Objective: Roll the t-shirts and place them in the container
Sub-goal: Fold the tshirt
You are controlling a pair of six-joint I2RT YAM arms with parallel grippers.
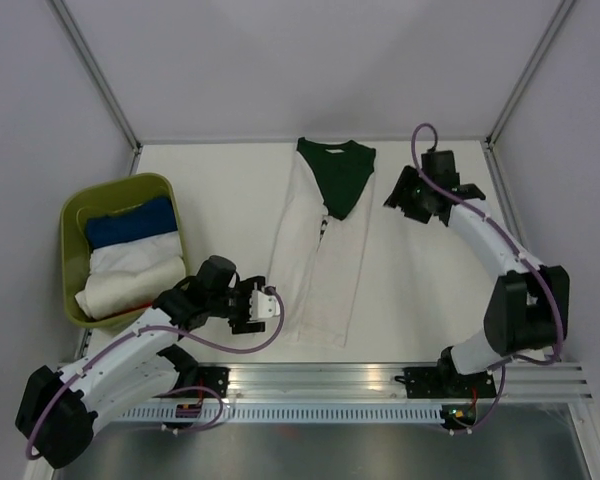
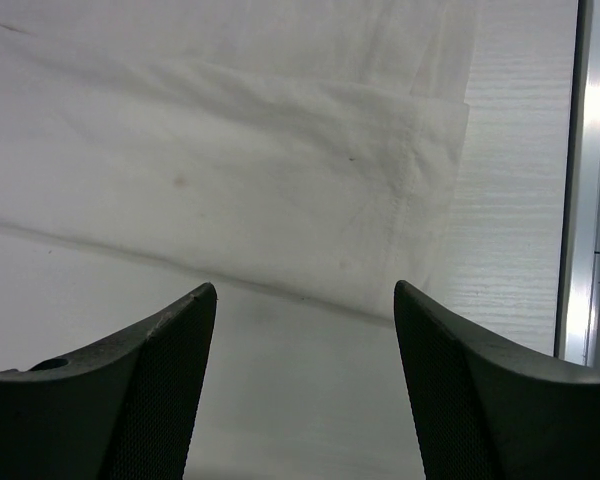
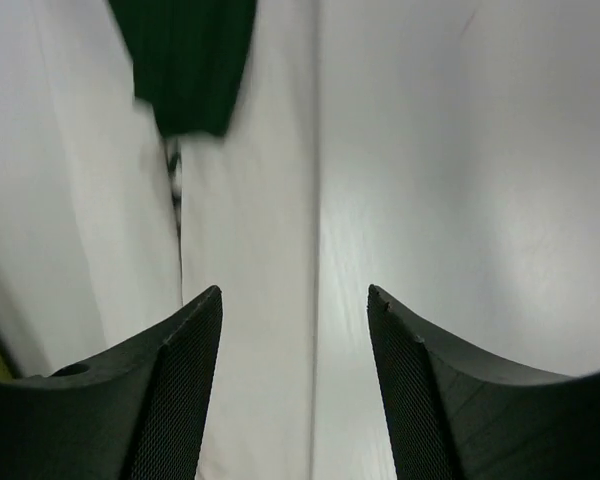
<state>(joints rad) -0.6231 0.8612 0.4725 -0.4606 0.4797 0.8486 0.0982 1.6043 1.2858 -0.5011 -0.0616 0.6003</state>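
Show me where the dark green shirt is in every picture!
Top external: the dark green shirt is in the upper middle of the picture, at the far end of the long white shirt.
Left wrist: not in it; only the white shirt's hemmed end shows.
Right wrist: top left, beside the white shirt.
Shared landmark: the white shirt, in all three views.

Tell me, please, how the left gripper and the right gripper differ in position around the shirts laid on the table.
The left gripper sits at the near end, beside the white t-shirt at its hem; the right gripper sits at the far end, beside the dark green t-shirt. The left gripper flanks the shirts' left side, the right gripper their right side. Both have their jaws open and empty.
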